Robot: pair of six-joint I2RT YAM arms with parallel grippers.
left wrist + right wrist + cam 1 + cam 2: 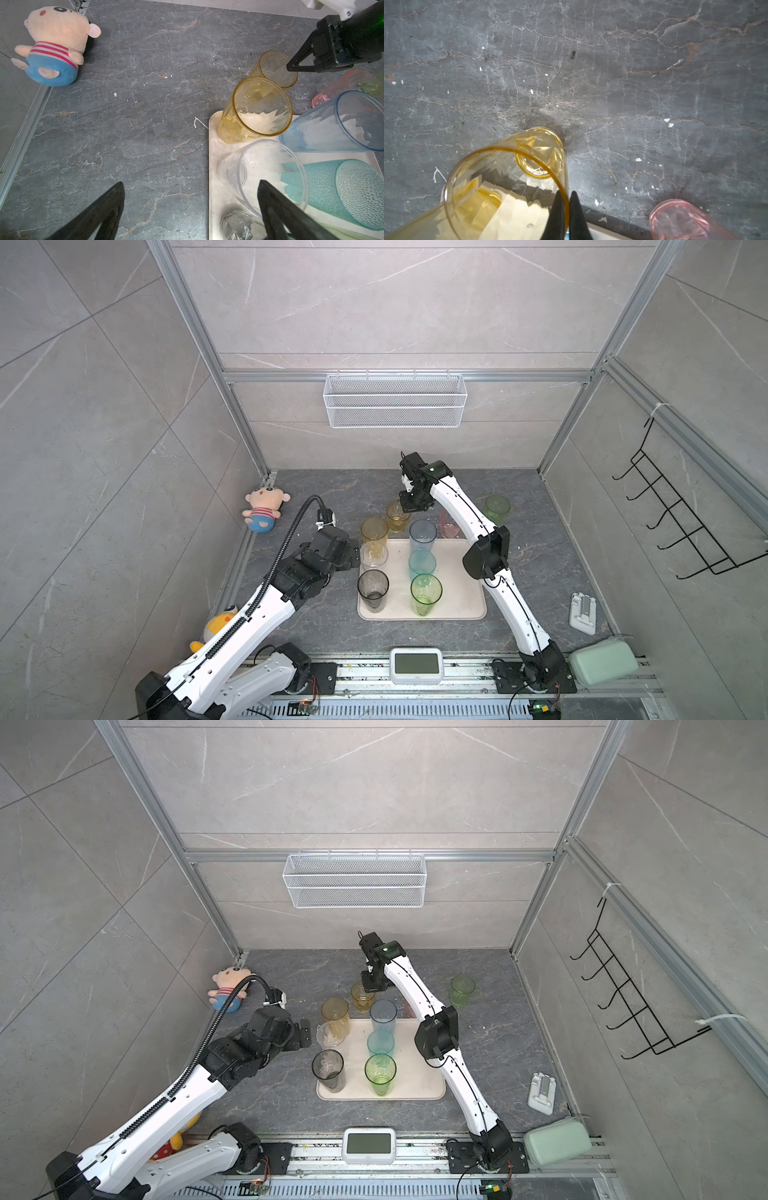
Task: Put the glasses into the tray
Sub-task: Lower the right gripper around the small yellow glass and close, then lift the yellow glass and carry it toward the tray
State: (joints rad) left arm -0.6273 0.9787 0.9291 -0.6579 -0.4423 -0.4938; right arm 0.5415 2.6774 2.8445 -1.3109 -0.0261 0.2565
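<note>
The cream tray [459,597] [417,1077] holds yellow [374,533], clear [373,556], smoky grey [373,589], blue [422,535], teal [422,564] and green [426,593] glasses, all upright. Behind it on the counter stand a short amber glass [397,516] [529,141], a pink one [449,527] [675,220] and a pale green one [497,508]. My right gripper [409,508] [566,193] is shut on the amber glass's rim, one finger inside and one outside. My left gripper [353,556] [191,182] is open beside the tray's left edge, next to the clear glass [270,166].
A striped plush doll [264,508] lies at the back left and a yellow plush [218,624] under the left arm. A white holder [582,612] and a green case [602,662] sit at the front right, and a timer at the front centre. A wire basket [395,400] hangs on the back wall.
</note>
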